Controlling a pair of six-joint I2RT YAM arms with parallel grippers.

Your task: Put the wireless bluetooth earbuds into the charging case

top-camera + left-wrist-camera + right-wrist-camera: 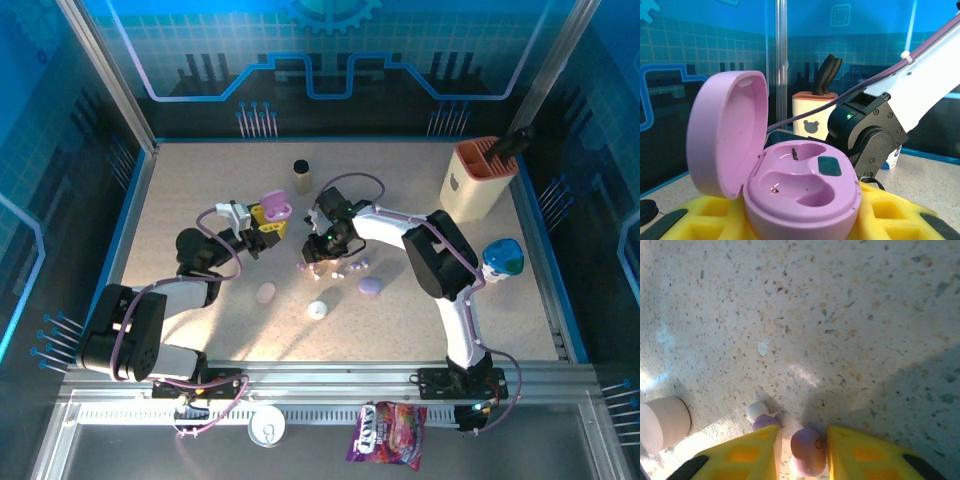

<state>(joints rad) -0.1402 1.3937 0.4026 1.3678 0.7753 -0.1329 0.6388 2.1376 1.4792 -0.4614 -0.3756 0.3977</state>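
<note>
So your left gripper [265, 222] is pressed onto the charging case [805, 197], the purple pebble-shaped one. Its yellow fingers [715, 220] sit against both sides of the base. The lid is flipped up and both bud pockets inside are bare, with just a dark speck or two in them.

Your right gripper [803, 460] is just right of the charging case and a bit nearer your arm bases, nose down at the table [850, 315]. Between its fingers sits a purple earbud [808, 450]. It looks to be touching one finger, with a sliver of gap at the other, so I can't tell if you've actually got it pinched or are just straddling it. A second earbud [761, 417], purple with a white tip, lies right against the outside of one finger.

The rest of the earbuds [348, 266] are loose on the table, right of the charging case and nearer the bases. A shut purple case [370, 286] lies just past them. A pale pink case [266, 292] is nearer the bases than the charging case, and a round white case [318, 309] is near and to the right. A small bottle [301, 175] stands just beyond the charging case.
</note>
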